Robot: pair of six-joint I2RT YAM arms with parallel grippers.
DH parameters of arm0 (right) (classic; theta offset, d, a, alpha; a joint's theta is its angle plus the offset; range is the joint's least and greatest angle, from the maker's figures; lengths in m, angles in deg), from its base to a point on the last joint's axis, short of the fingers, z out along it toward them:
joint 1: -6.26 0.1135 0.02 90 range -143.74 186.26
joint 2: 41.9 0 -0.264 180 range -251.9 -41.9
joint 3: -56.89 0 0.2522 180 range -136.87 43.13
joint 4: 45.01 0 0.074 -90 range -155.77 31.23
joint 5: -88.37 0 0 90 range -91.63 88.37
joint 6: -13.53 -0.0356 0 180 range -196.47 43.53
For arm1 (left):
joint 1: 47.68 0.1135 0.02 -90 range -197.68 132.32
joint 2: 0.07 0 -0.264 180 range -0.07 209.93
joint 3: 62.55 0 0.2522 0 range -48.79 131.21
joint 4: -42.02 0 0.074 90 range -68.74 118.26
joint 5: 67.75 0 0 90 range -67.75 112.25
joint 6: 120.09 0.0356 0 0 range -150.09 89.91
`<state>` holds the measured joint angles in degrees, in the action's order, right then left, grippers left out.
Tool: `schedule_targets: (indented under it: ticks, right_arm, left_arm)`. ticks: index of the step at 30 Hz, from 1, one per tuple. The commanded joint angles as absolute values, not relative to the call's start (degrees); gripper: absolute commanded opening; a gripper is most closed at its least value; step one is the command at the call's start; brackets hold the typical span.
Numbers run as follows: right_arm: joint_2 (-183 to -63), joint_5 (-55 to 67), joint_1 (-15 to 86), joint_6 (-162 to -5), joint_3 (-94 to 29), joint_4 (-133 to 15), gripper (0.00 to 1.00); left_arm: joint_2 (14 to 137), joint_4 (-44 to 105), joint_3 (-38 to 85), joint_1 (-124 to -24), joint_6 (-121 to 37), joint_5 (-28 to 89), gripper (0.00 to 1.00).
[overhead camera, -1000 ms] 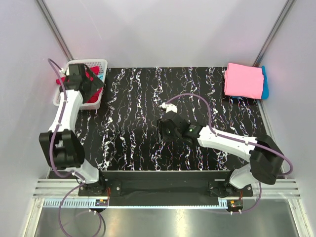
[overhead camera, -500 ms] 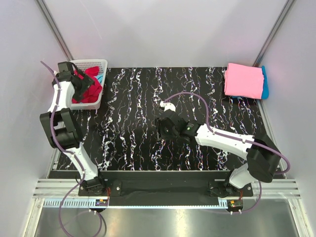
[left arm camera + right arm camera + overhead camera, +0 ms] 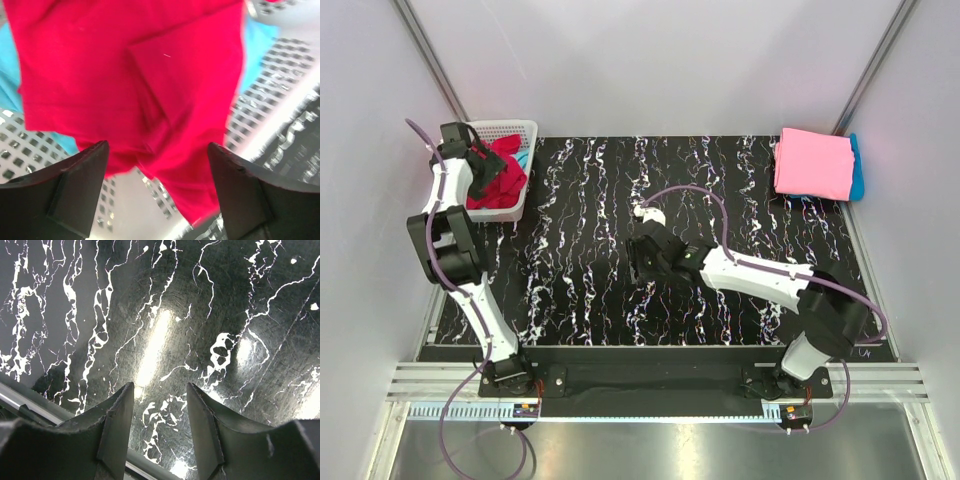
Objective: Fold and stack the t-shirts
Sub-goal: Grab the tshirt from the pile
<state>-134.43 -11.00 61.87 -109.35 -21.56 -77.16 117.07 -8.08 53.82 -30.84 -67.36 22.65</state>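
Black marbled tabletop (image 3: 590, 200) | crumpled crimson t-shirt (image 3: 125, 75) | white lattice basket (image 3: 512, 125)

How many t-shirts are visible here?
4. A folded pink cloth t-shirt lies on a turquoise blue t-shirt at the far right corner; a crimson red t-shirt and another turquoise one lie in the white plastic lattice basket. More may hide there.

Left pincer (image 3: 483, 180) hovers over crimson t-shirt (image 3: 507, 168) in basket (image 3: 516, 125).

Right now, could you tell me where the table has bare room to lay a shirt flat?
The marble table is bare between the basket and the right gripper, and between that gripper and the pink shirt. The far corners are crowded.
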Motion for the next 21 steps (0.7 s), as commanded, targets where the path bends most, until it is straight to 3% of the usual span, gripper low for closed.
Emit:
schedule_targets:
  ticks: [1, 3, 6, 7, 11, 16, 21]
  right_arm:
    - [-135.7, -11.0, 62.5, -107.5, -24.9, -76.2, 0.54]
    - [-136.7, -10.8, 62.4, -107.3, -25.3, -76.3, 0.54]
    - [-138.1, -10.3, 62.3, -107.1, -26.0, -76.5, 0.54]
    - [-138.7, -10.0, 62.5, -107.1, -26.2, -76.6, 0.54]
    - [-139.5, -9.9, 62.4, -107.1, -26.4, -77.0, 0.54]
    - [-140.6, -9.4, 62.4, -107.1, -26.9, -77.1, 0.54]
    - [-141.9, -8.4, 62.4, -107.1, -27.7, -77.2, 0.54]
  left_arm:
    - [118.6, -6.7, 56.6, -30.5, -66.9, 17.5, 0.81]
    - [119.3, -6.4, 56.9, -30.6, -67.3, 17.0, 0.72]
    - [120.8, -6.0, 58.2, -30.6, -67.4, 17.9, 0.47]
    - [121.2, -6.0, 58.4, -30.5, -67.4, 18.2, 0.34]
    - [120.8, -5.8, 59.8, -30.6, -67.8, 18.9, 0.12]
    - [118.4, -5.8, 59.7, -30.6, -67.5, 18.5, 0.01]
    - [112.9, -5.1, 56.5, -31.2, -67.4, 18.2, 0.00]
